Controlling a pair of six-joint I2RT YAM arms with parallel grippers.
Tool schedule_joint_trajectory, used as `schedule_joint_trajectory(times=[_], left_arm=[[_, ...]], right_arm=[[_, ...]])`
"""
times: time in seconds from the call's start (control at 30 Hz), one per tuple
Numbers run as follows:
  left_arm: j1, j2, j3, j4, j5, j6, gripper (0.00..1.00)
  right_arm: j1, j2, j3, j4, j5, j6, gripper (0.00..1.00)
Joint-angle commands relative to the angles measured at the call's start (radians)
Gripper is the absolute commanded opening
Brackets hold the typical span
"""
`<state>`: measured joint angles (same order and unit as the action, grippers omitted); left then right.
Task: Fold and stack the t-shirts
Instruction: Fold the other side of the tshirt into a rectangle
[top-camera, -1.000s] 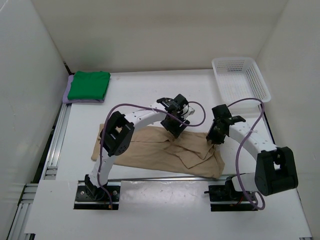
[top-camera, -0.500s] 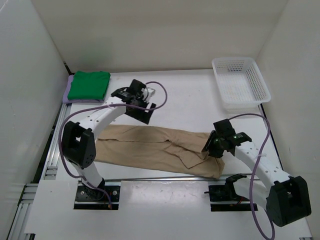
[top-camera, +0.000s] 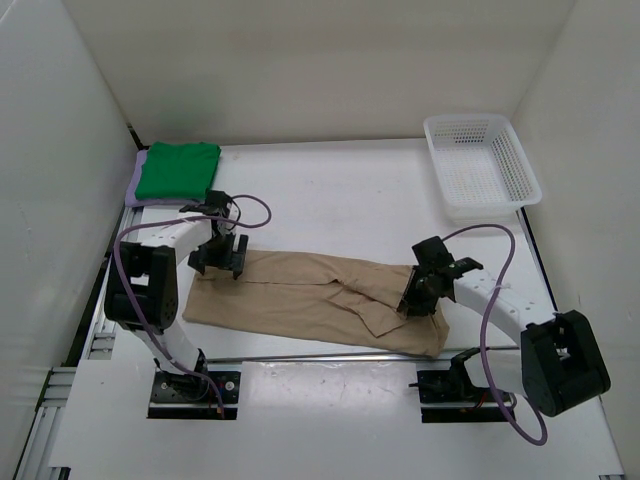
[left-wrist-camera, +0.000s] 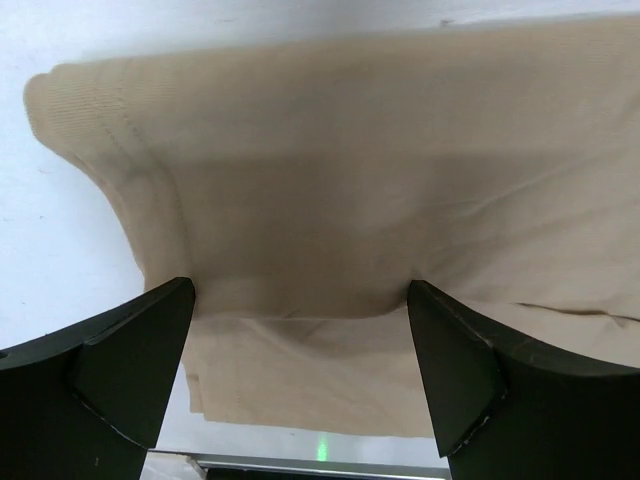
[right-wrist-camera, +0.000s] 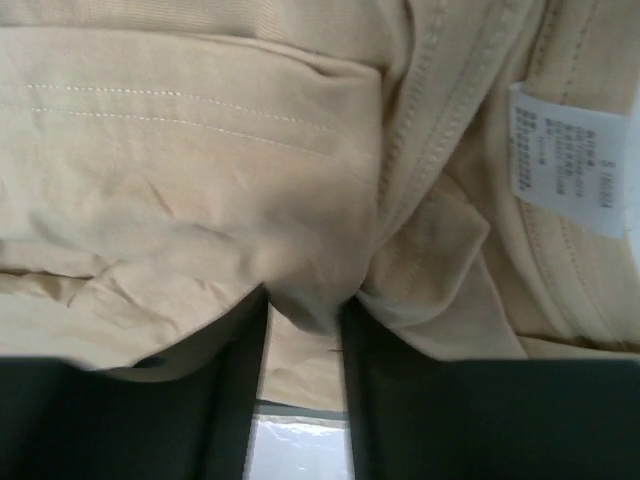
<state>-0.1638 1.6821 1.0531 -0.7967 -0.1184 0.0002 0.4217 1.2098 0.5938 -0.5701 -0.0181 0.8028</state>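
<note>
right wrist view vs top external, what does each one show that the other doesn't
Only the right wrist: a white care label and seam stitching up close. Only the top external: the green t-shirt stacked on the lavender t-shirt, the white basket, and the open left gripper. Both: the beige t-shirt, with the right gripper closing on it.

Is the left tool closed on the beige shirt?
No, the left tool stands wide open above the beige shirt, gripping nothing.
</note>
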Motion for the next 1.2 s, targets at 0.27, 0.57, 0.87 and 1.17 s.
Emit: schedule_joint_trajectory(times=[0.27,0.57,0.87,1.17], left_arm=[[0.047,0.065,0.004,0.077,-0.032,0.0,0.97],[0.066,0.087,0.013,0.077,-0.032,0.0,0.97],[0.093,0.096,0.013,0.077,-0.041,0.0,0.97],[0.115,-0.134,0.114,-0.085,0.18,0.0,0.99]], right_arm=[[-0.001,-0.027,0.075,-0.117,0.076,-0.02,0.0],[-0.055,-0.076,0.112,-0.211,0.034,-0.079,0.0],[-0.1,-0.044,0.063,-0.208,-0.043,-0.136,0.25],[-0.175,-0.078,0.234,-0.229,0.038,-0.212,0.63]])
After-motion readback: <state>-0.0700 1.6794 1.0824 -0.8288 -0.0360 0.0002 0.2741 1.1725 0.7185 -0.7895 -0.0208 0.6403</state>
